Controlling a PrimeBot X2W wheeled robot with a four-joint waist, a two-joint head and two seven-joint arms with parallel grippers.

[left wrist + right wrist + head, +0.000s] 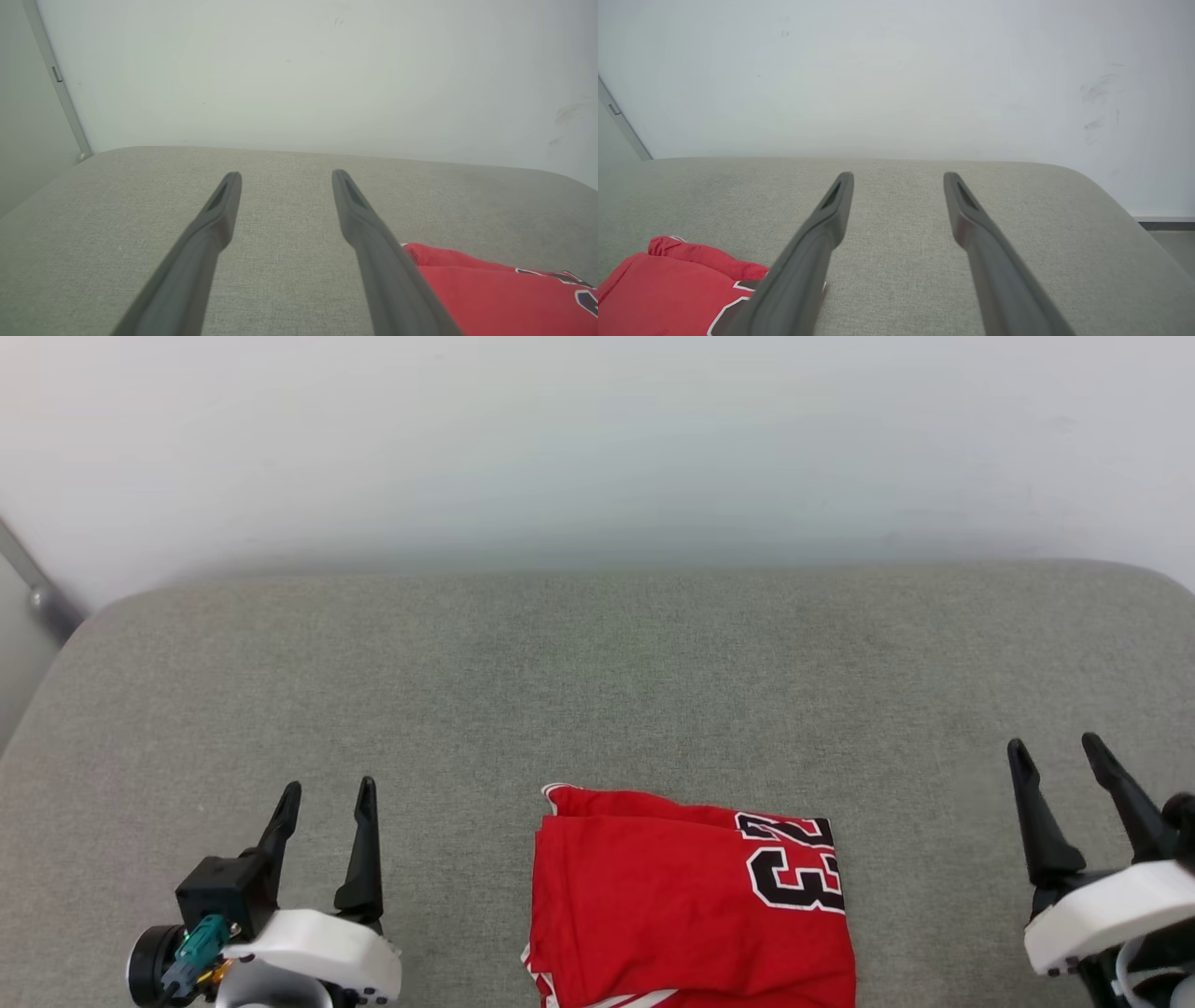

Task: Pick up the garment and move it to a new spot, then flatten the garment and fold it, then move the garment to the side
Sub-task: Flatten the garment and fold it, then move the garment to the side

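The left pincer (330, 785), lower left, and right pincer (1054, 741), lower right, gape empty. Between them, at bottom centre, the garment (653, 896) lies apparently folded. To move it aside, pinch every layer at opposite edges so the folds hold.

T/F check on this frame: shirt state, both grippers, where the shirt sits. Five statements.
1. The shirt lies folded on the grey cushion. True.
2. The left gripper is shut on the shirt. False: it is open, apart from the shirt, over bare cushion.
3. The right gripper is open and holds nothing. True.
4. The shirt lies to the right of both grippers. False: it lies between them.
5. A black number with white edging shows on the shirt's right part. True.
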